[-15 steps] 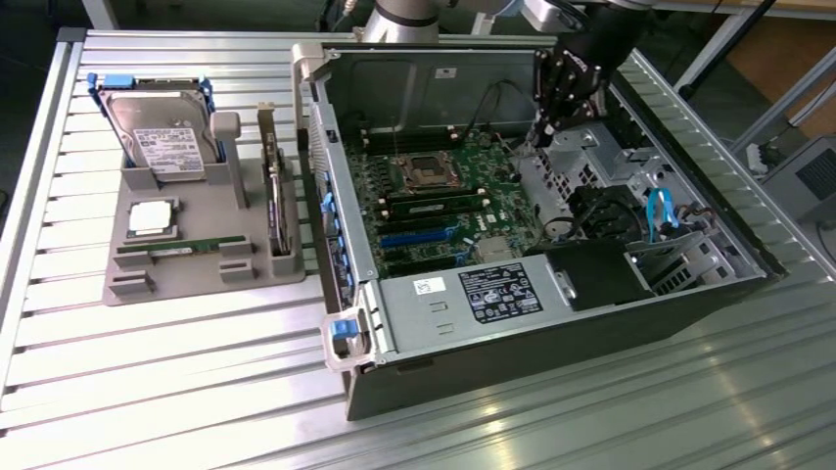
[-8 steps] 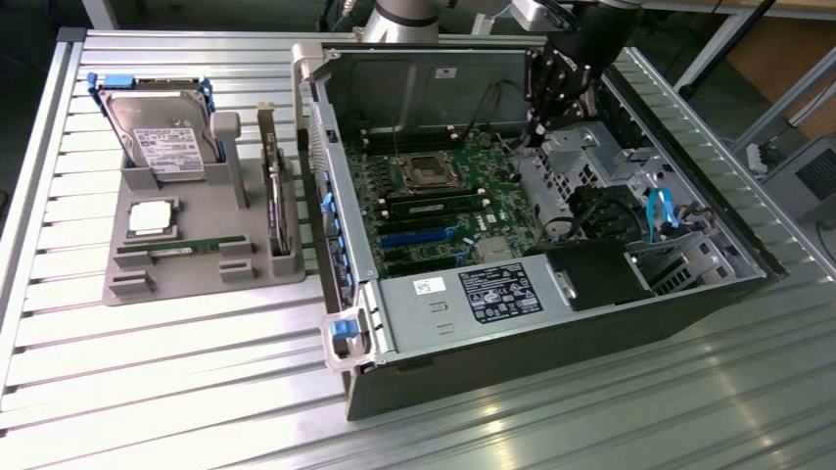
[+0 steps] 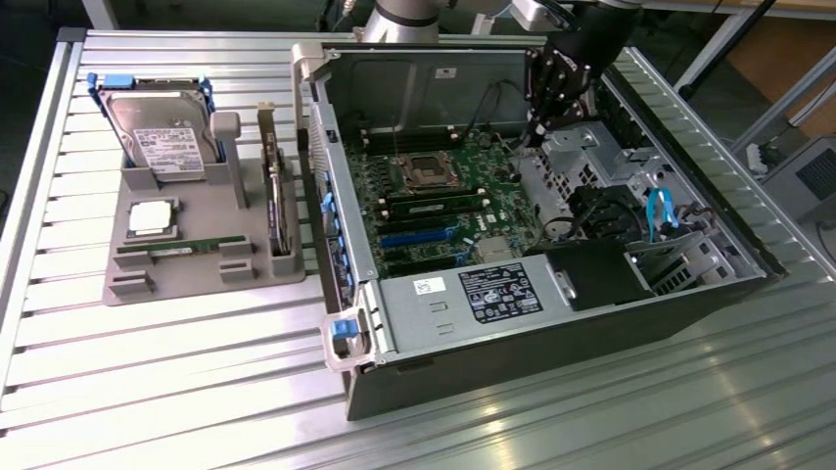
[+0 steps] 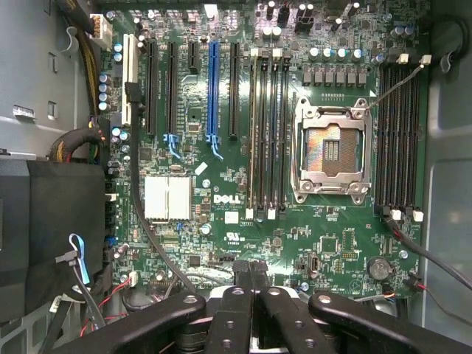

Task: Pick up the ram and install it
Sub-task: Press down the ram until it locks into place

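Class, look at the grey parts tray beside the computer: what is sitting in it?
The tray holds a hard drive, a silver processor, the ram and an expansion card on edge. The slots underneath are covered.

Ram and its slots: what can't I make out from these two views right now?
- ram, exterior view: too small to see its notch or chips.
- memory slots, wrist view: latch positions too small to tell.
- motherboard, wrist view: one edge hidden behind the shut gripper.
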Robot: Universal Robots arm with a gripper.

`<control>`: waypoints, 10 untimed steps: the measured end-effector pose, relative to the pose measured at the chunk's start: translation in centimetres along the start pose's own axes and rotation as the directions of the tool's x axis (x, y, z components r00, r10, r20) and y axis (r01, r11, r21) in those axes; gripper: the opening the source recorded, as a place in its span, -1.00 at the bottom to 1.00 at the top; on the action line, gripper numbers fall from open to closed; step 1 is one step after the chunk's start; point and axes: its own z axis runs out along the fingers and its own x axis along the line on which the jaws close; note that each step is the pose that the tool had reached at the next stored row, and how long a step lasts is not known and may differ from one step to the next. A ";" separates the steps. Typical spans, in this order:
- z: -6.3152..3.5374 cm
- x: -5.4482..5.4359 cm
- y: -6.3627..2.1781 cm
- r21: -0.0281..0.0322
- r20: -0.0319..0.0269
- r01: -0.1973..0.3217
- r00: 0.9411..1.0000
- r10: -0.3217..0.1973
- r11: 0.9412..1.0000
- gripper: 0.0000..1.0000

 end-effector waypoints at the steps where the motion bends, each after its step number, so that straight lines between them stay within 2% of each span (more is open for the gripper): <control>1: 0.00 0.0 0.00 0.000 0.000 0.000 1.000 0.000 1.000 -0.80; 7: 0.05 0.0 0.39 0.000 0.000 0.000 1.000 0.000 1.000 -0.80; 10: 0.19 0.0 1.05 0.000 0.000 0.000 1.000 0.000 1.000 -0.80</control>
